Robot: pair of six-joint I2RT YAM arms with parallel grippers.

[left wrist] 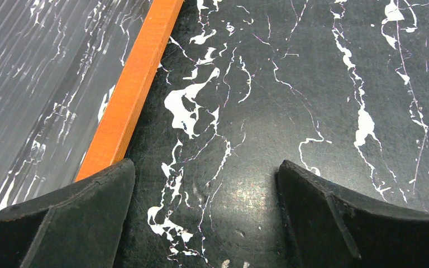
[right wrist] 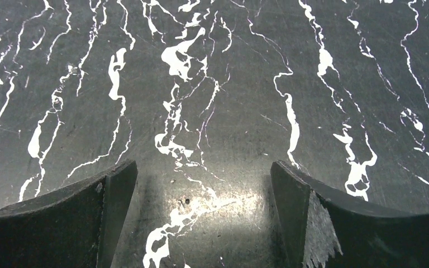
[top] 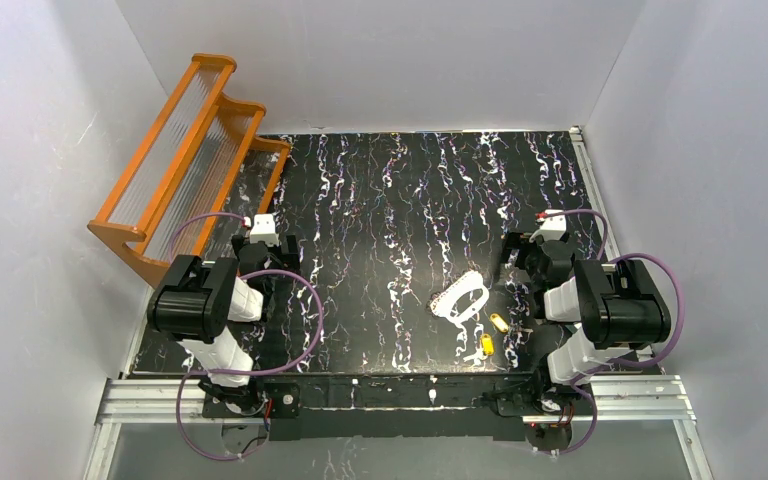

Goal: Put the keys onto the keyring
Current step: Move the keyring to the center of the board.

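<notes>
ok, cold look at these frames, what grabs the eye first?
The orange wooden rack with ribbed clear panels at the table's far left, loud against the black white-veined marble-look tabletop. Next, the whitish oval keyring loop and the two tiny yellow-headed keys lying beside it, near the right arm. The left end effector and right end effector are open and empty.

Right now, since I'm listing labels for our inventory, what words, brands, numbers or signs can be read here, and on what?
None can be read.
The keys, the keyring, the orange rack and the table carry no visible print; the table's white streaks are marbling, not lettering.
Any marking on the left arm or the right arm is too small to read.
</notes>
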